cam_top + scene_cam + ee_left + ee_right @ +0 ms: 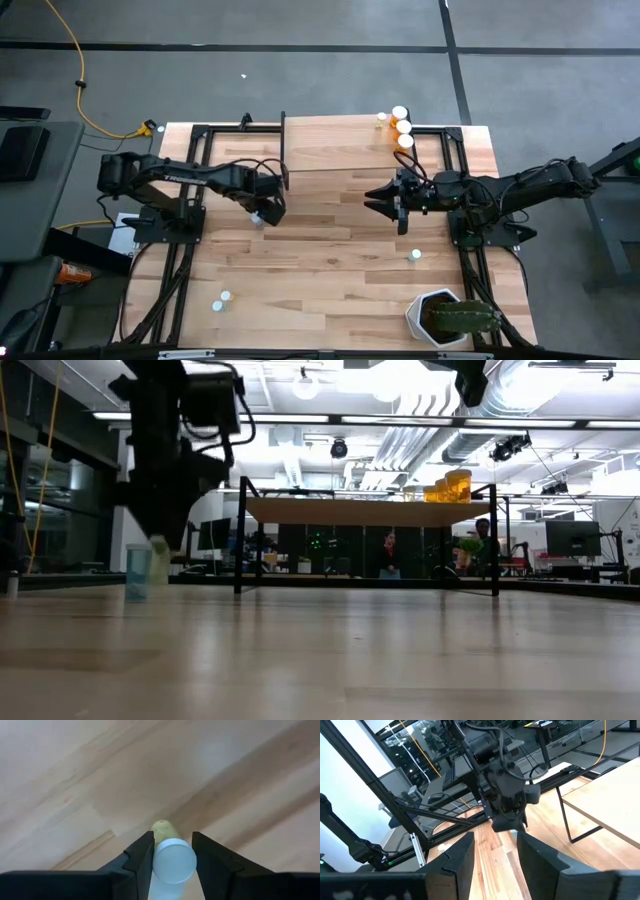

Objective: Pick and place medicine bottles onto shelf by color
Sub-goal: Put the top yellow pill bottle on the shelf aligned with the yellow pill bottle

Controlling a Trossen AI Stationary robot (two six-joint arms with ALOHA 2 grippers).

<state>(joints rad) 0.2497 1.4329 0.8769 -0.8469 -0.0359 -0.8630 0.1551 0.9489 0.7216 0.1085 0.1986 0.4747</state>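
While the left gripper (170, 862) has its jaws part open at the cap end of a pale blue bottle (173, 862), the gap looks narrow, so in the judgement here a tilt or quick swing could let the bottle slip onto the surface (330, 260). Farther off, the right gripper (385, 200) hangs mid-surface with jaws spread and empty; it sits near the route to the shelf (330, 140) and could be clipped. Beyond, three orange bottles (403, 127) crowd the shelf's right end, so a careless placement might topple them.
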